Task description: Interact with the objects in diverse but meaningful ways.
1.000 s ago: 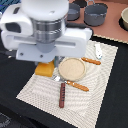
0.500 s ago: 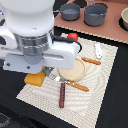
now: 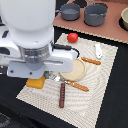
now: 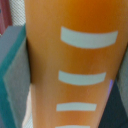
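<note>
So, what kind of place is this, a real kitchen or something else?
Probably a pretend kitchen set up on a lab tabletop, not a real one. A striped cloth mat holds a round plate, a toy tomato and a sausage stick, with grey pots behind, and a robot arm above.

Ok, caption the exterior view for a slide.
Franka arm's gripper over an orange-yellow ridged block on a striped placemat, with a red round tomato beyond.

The arm's bulk covers the mat [image 3: 102, 70] from 9 to 11 o'clock. Bare weave lies at 4 o'clock — past the sausage stick [image 3: 62, 94]. At 12 o'clock the tomato [image 3: 73, 37] stands near the grey pots [image 3: 95, 14].
</note>
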### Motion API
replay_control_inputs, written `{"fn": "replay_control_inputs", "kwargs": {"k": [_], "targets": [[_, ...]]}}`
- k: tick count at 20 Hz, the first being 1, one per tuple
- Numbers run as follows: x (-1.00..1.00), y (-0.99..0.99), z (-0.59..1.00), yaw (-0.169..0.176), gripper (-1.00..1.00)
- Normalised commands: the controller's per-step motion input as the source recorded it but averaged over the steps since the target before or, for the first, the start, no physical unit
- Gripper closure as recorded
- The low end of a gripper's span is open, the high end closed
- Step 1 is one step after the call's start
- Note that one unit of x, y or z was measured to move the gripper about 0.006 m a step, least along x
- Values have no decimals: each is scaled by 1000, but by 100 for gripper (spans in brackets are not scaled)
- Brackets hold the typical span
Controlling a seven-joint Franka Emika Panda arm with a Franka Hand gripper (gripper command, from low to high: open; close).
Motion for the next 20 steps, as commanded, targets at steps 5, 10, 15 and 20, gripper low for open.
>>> {"fn": "replay_control_inputs", "kwargs": {"k": [5, 10, 15, 20], "targets": [[-310, -201, -501, 42, 100], [-339, -215, -459, 40, 100], [-415, -149, -441, 41, 100], [-363, -85, -381, 38, 100]]}}
